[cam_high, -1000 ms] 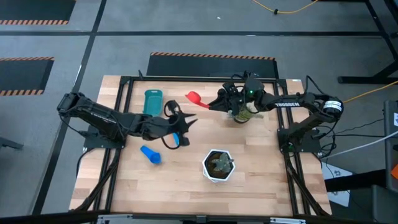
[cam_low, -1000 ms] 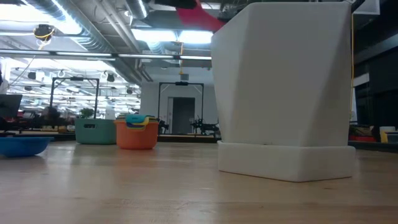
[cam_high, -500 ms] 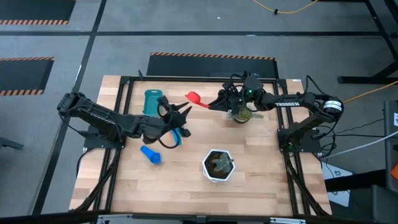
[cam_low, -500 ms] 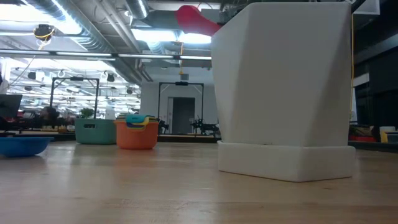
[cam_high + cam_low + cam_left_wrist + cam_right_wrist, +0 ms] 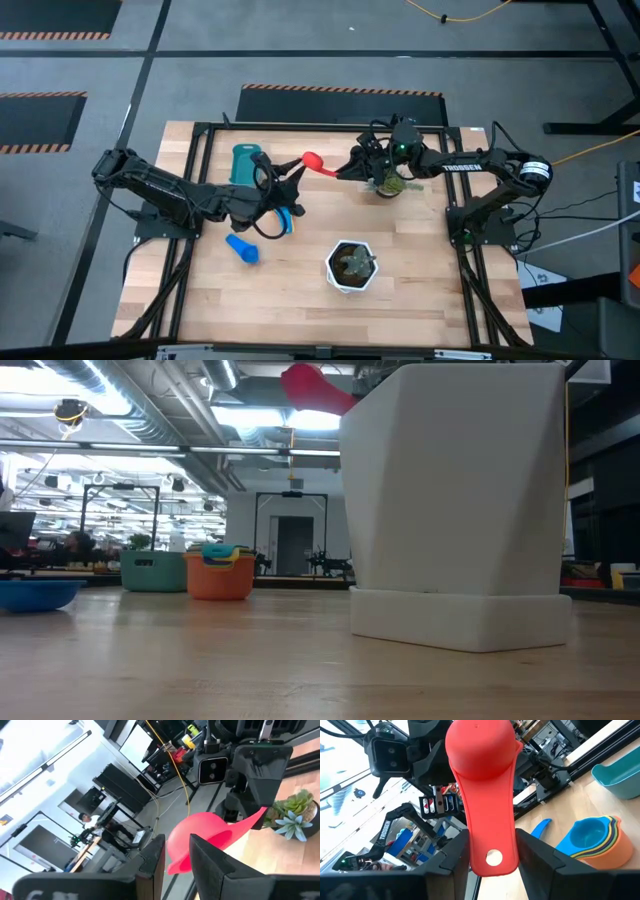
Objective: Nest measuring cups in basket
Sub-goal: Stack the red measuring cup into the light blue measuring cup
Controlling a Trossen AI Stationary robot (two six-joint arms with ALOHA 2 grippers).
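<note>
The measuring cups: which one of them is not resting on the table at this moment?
The red cup. The right gripper holds it by its handle in the air, while the dark blue cup lies on the table and the others sit nested in the orange stack.

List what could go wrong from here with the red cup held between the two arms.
1. The red measuring cup hangs in the air, pinched by its handle in the right gripper; the left gripper sits right at its bowl, so a mistimed release could drop it.
2. The two grippers are close together and could collide.

The left gripper (image 5: 291,186) has risen to the red cup (image 5: 313,160) (held aloft).
</note>
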